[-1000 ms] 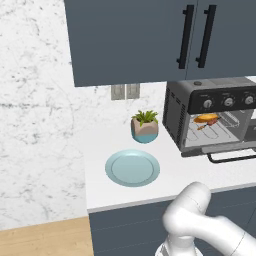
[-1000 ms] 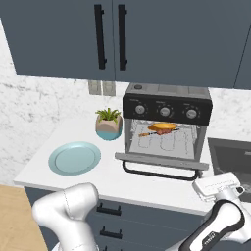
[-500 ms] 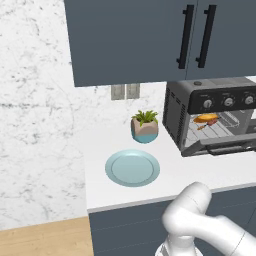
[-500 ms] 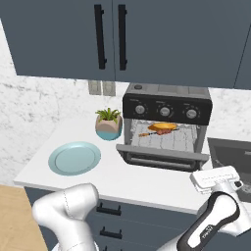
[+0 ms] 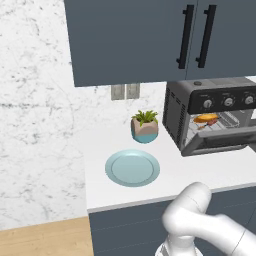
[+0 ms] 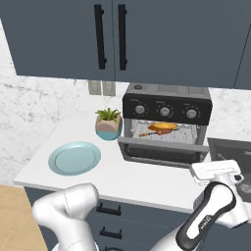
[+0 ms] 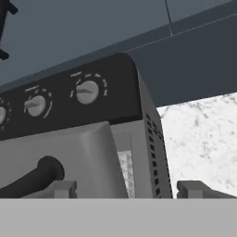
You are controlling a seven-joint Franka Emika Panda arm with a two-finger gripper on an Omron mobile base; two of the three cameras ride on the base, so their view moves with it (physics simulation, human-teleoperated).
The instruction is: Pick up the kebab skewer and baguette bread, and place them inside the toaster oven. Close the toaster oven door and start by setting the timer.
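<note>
The toaster oven (image 6: 166, 105) stands on the counter with three knobs on its black panel. Its door (image 6: 164, 149) is tilted roughly halfway up. On the wire rack inside lie the golden baguette bread (image 6: 164, 126) and the kebab skewer (image 6: 146, 134); both also show in the left base view, baguette bread (image 5: 207, 118) above kebab skewer (image 5: 204, 125). My gripper (image 7: 127, 189) is open, low at the door's right end. The right part of the door (image 7: 60, 157) lies between its fingertips (image 7: 62, 187), with the bar handle (image 7: 28, 178) at left. My white hand (image 6: 215, 170) sits right of the door.
A light blue plate (image 6: 74, 158) and a small potted plant (image 6: 109, 124) sit on the counter left of the oven. A sink (image 6: 230, 152) lies to the right. Dark upper cabinets (image 6: 112, 39) hang above, and my arm's elbow (image 5: 192, 210) is in front of the counter edge.
The oven door has swung up from nearly flat to about half raised. My hand has risen beside its right end, and the jaws have narrowed a little.
</note>
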